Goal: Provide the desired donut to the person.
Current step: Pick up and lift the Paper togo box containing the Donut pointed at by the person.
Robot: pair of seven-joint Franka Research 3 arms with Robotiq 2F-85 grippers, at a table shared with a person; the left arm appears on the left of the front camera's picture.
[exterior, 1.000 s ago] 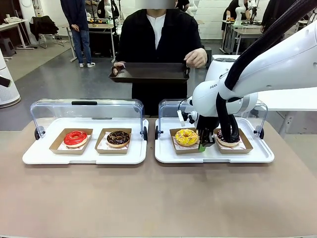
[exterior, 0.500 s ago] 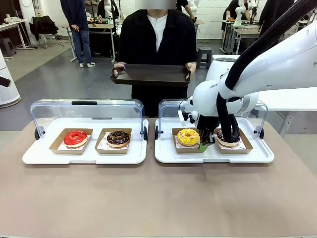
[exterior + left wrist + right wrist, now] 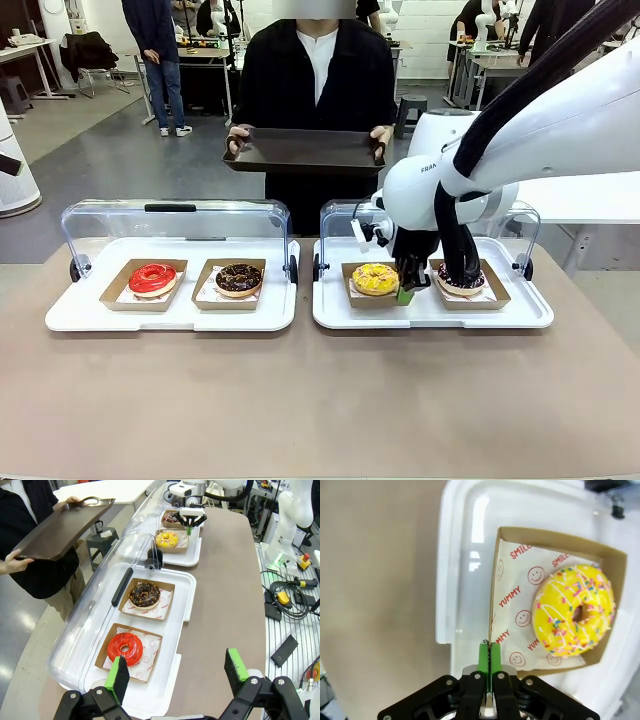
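Donut: the yellow donut (image 3: 375,277) is seen in its box (image 3: 352,290), at the left end of the right white tray (image 3: 430,318), on the right half of the desk, nearer its far edge.
Right gripper (image 3: 486,652): its fingers are pressed together on the thin wall of the box, by the box's near right corner. Whether the box is off the tray cannot be told.
Left gripper (image 3: 177,669): its fingers are held wide apart with nothing between them. It is hung over the desk's left end, by the red donut (image 3: 125,649).
Person (image 3: 315,75): a dark tray (image 3: 305,150) is held out in both hands past the desk's far edge. Nothing is seen on it.
Done: the box is gripped.
Left, it seems: the box is to be lifted, carried over the far edge, put on the dark tray and let go.
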